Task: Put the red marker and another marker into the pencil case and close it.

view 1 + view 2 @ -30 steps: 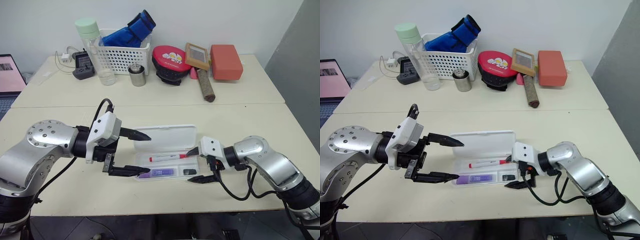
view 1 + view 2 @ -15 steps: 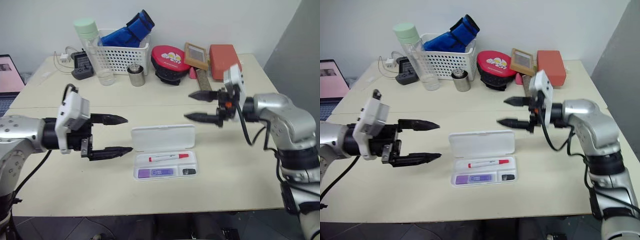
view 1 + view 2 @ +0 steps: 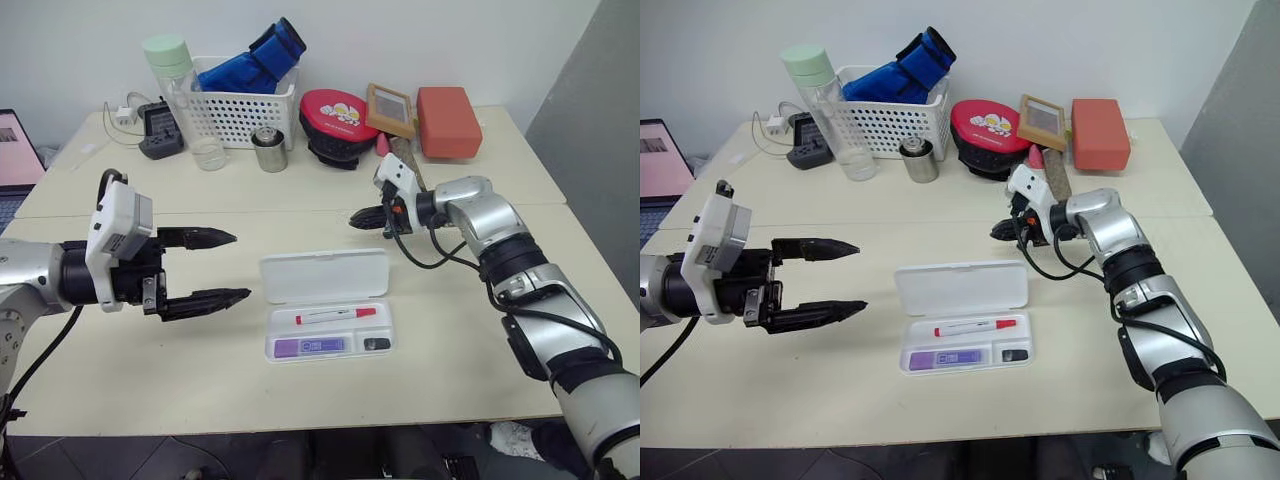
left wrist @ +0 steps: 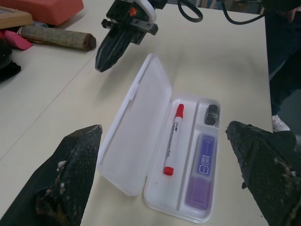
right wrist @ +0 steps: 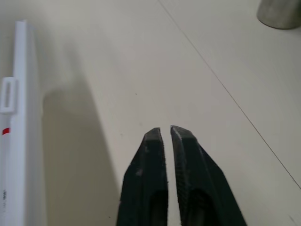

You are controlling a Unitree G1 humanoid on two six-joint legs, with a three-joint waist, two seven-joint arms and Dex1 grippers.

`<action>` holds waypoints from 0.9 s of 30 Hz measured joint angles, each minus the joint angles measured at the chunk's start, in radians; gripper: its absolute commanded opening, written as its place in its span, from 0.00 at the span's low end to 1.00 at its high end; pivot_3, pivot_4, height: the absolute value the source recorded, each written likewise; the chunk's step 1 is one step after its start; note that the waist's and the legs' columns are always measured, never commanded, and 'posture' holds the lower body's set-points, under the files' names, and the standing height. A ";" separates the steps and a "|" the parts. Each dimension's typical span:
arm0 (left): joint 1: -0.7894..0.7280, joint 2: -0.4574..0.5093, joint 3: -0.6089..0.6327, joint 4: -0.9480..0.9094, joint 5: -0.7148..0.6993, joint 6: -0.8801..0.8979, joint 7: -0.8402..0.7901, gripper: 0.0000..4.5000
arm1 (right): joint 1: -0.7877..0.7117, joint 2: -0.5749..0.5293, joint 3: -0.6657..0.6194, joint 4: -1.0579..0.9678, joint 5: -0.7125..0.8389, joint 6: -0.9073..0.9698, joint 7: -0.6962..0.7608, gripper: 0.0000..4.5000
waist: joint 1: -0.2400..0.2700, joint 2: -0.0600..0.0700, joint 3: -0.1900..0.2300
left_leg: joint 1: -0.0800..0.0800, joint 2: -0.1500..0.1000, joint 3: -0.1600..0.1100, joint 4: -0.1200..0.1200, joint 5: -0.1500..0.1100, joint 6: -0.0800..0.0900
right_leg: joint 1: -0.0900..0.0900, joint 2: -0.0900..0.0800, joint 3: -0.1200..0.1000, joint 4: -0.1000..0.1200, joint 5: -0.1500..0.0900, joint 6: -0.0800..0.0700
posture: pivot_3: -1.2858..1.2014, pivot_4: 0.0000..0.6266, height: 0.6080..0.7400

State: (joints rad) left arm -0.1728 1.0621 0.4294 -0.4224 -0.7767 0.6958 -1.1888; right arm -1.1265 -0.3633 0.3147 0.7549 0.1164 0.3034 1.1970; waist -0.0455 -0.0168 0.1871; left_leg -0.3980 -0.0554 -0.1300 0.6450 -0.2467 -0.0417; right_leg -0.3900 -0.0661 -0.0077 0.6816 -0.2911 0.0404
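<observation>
The right gripper's [image 3: 358, 218] fingers, spread wide a second ago beside the near right corner of the pencil case [image 3: 330, 318], are now pressed together with only a hairline gap, and they grip nothing. The arm has lifted away from the case and swung to the far side, so the closed tips hang above the bare table [image 3: 480, 330] just beyond the far right corner of the open lid [image 3: 325, 276], pointing left.

The left gripper [image 3: 222, 266] has also backed off. A second ago its fingers straddled the near left end of the case; now it sits well to the left of it, jaws as wide as before and empty, pointing right toward the case.

The case itself has not shifted: it lies in the middle of the near table, lid folded flat toward the far side. The red marker [image 3: 337, 315] lies in the longer far compartment of the tray, cap to the right. The purple marker [image 3: 310, 346] lies in the near compartment, with a small dark object [image 3: 377, 343] just to its right.

In my judgement the loading half of the task is finished, since both markers rest inside and neither hand carries anything. What remains is the closing. The right gripper, shut into a blunt point behind the lid, looks set up to get under or behind the lid's far edge and flip it toward the near side, while the left waits open, perhaps to steady the tray. The lid lies flat on the table, so catching its edge may be fiddly, and the light case could slide.
</observation>
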 measured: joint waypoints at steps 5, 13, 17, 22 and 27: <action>0.011 0.000 0.010 -0.013 -0.010 0.004 0.011 1.00 | 0.001 0.013 0.024 -0.007 -0.028 -0.011 0.066 0.00 | -0.001 0.000 0.000 | 0.000 0.000 0.000 0.000 0.000 0.000 | 0.000 0.000 0.000 0.000 0.000 0.000 | 0.52 0.24 1.00; 0.023 0.000 0.019 -0.018 -0.012 0.005 0.022 1.00 | 0.075 -0.032 0.047 -0.219 -0.037 0.037 0.171 0.00 | 0.000 0.000 0.000 | 0.000 0.000 0.000 0.000 0.000 0.000 | 0.000 0.000 0.000 0.000 0.000 0.000 | 0.52 0.24 1.00; 0.023 0.000 0.019 -0.018 -0.013 0.004 0.022 1.00 | 0.120 -0.051 0.058 -0.324 -0.033 0.075 0.198 0.00 | 0.001 0.000 0.000 | 0.000 0.000 0.000 0.000 0.000 0.000 | 0.000 0.000 0.000 0.000 0.000 0.000 | 0.52 0.24 1.00; 0.024 0.000 0.017 -0.021 -0.019 0.004 0.021 1.00 | 0.176 -0.072 0.061 -0.477 -0.014 0.128 0.202 0.00 | 0.004 0.000 0.000 | 0.000 0.000 -0.001 0.000 0.000 0.000 | 0.000 -0.001 0.000 0.000 0.000 0.000 | 0.52 0.24 1.00; 0.044 0.000 0.012 -0.041 -0.036 0.008 0.016 1.00 | 0.249 -0.100 0.071 -0.620 -0.001 0.190 0.199 0.00 | 0.006 0.000 0.000 | 0.000 0.000 0.000 0.000 0.000 0.000 | 0.000 -0.003 0.000 0.000 0.000 0.000 | 0.52 0.24 1.00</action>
State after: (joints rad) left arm -0.1292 1.0620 0.4418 -0.4630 -0.8123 0.7039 -1.1727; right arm -0.8777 -0.4636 0.3853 0.1353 0.1154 0.4937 1.3961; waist -0.0393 -0.0168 0.1872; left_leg -0.3979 -0.0552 -0.1303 0.6450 -0.2468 -0.0418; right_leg -0.3900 -0.0690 -0.0077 0.6817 -0.2911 0.0403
